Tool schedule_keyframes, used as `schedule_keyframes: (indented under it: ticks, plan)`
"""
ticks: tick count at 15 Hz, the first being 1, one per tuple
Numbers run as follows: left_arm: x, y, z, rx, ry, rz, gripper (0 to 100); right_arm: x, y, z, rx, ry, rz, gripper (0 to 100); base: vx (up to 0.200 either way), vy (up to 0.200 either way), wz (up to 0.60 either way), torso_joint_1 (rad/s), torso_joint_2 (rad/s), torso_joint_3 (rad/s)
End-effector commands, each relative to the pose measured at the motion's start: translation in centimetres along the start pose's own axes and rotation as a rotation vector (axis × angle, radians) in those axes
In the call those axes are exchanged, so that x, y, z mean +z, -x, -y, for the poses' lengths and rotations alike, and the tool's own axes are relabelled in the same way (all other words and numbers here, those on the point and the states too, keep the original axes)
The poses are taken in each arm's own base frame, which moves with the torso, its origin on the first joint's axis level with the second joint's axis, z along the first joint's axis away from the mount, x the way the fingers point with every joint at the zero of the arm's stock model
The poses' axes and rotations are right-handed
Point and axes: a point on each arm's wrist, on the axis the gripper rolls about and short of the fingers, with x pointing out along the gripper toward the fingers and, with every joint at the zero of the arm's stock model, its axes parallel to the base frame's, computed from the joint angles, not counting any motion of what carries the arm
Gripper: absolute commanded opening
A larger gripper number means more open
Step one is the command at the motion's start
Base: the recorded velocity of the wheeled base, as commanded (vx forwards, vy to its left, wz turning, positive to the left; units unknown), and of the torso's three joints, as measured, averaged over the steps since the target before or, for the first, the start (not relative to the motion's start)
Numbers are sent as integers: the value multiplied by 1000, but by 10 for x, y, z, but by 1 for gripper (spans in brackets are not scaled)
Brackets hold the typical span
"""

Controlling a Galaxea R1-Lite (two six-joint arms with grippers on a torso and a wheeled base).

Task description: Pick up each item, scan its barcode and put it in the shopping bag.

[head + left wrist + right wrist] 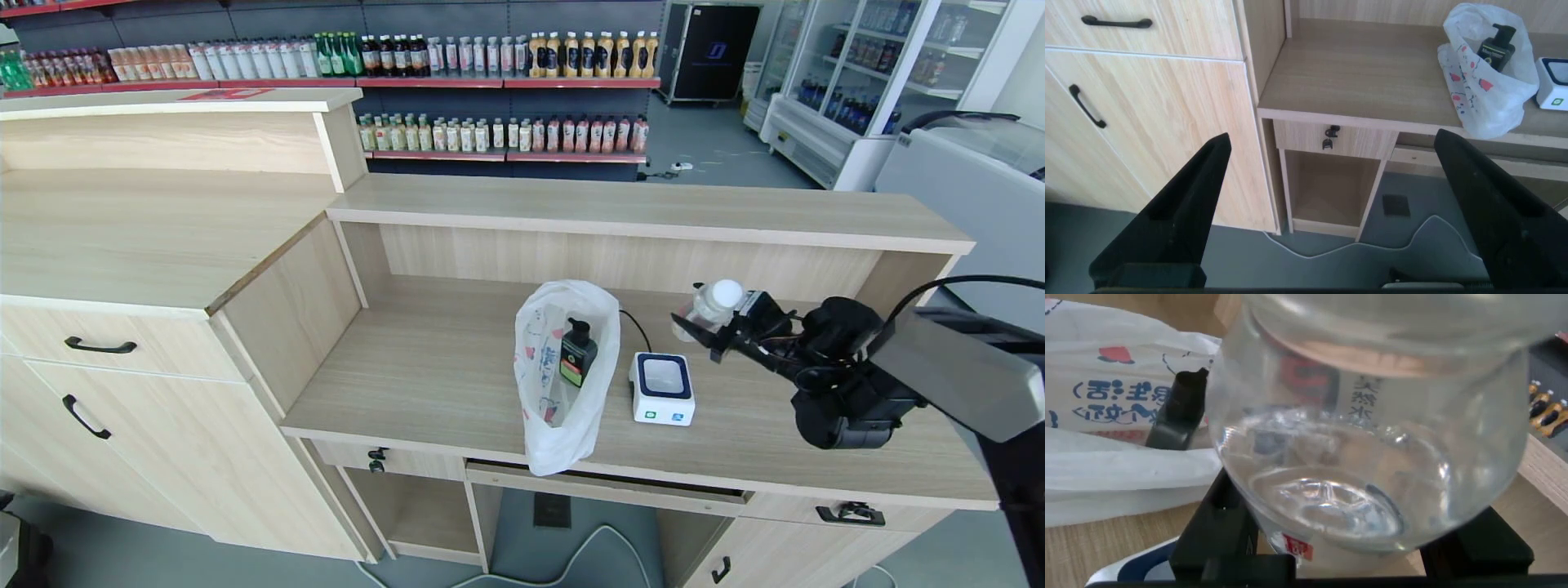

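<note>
Left hand [1333, 139] spread wide, empty, facing the drawers [1135, 49]. Mid-frame: shopping bag [543, 384], then scanner [662, 388]. Right of centre, right hand [712, 331] clamped on clear bottle [713, 302] above tabletop [424, 367]. Might slip from smooth plastic, or miss scan with barcode turned away.

lt: bright, even | shdws soft | glints on bottle [1372, 457] | head view edges bowed

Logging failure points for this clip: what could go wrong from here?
The clear bottle in the right gripper is smooth and round; it may slip or twist near the scanner. The limp shopping bag overhangs the counter edge and already holds a pump bottle, so an insertion could snag it.
</note>
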Motion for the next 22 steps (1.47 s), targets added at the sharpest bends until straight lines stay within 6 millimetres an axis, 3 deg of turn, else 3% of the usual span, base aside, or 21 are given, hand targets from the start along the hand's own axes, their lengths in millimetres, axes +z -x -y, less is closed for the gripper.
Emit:
schedule_keyframes:
  ticks: [1, 4, 6, 9, 12, 17, 20, 22]
  plan:
    - [0, 0, 0, 0, -1, 0, 100, 53, 65, 48, -103, -86, -104, 0, 0, 0, 0, 0, 0, 0]
    - [0, 0, 0, 0, -1, 0, 100, 111, 122, 81, -213, -260, -247, 0, 0, 0, 0, 0, 0, 0]
    - [0, 0, 0, 0, 1, 0, 100, 133, 159, 72, -376, -423, -434, 0, 0, 0, 0, 0, 0, 0]
    - [0, 0, 0, 0, -1, 0, 100, 157, 190, 44, -588, -439, -627, 0, 0, 0, 0, 0, 0, 0]
    - [0, 0, 0, 0, -1, 0, 100, 168, 190, 46, -741, -353, -659, 0, 0, 0, 0, 0, 0, 0]
    - [0, 0, 0, 0, -1, 0, 100, 180, 180, 47, -703, -244, -600, 0, 0, 0, 120, 0, 0, 0]
    - [0, 0, 0, 0, 1, 0, 100, 198, 149, 39, -650, -167, -399, 0, 0, 0, 600, -1, 1, 4]
    - [0, 0, 0, 0, -1, 0, 100, 197, 127, 38, -599, -167, -366, 0, 0, 0, 600, 2, 5, 5]
